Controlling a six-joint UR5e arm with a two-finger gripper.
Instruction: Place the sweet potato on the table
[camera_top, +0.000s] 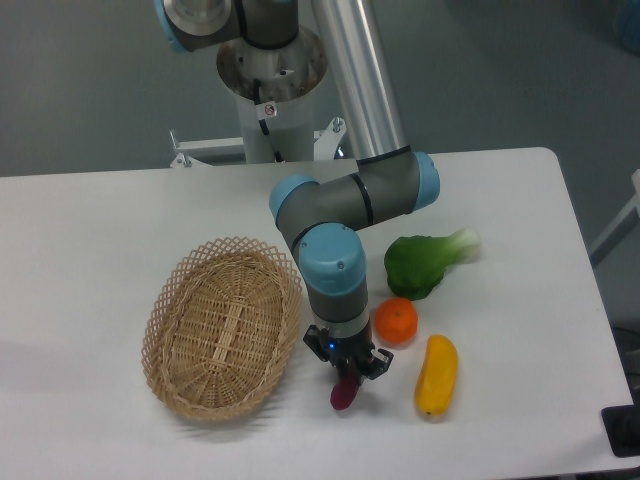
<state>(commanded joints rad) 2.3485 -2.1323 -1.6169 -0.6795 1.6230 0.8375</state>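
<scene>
Sweet potato (342, 394) shows as a dark magenta-purple stub at the near middle of the white bench (90, 215), just right of the basket's near right rim; its upper end sits between the tips of the end effector (349, 378), which is clenched on it; whether its lower end touches the bench surface cannot be told from this fixed camera view.

Left of it lies the oval woven wicker basket (222, 327), tilted on the diagonal, with nothing visible inside but its own weave; the arm's blue-capped wrist (333, 265) stands upright just beside the basket's right rim, and the grey forearm runs from it up and to the right towards a blue elbow joint.

Right of the end effector, a round orange fruit (397, 321) sits close by the wrist; just beyond it on the far side rests a leafy green vegetable (424, 262) with a pale stalk pointing right; nearer and further right lies a yellow oblong vegetable (437, 375), upright in the picture, apart from the sweet potato; the orange fruit and the green vegetable appear to touch.
</scene>
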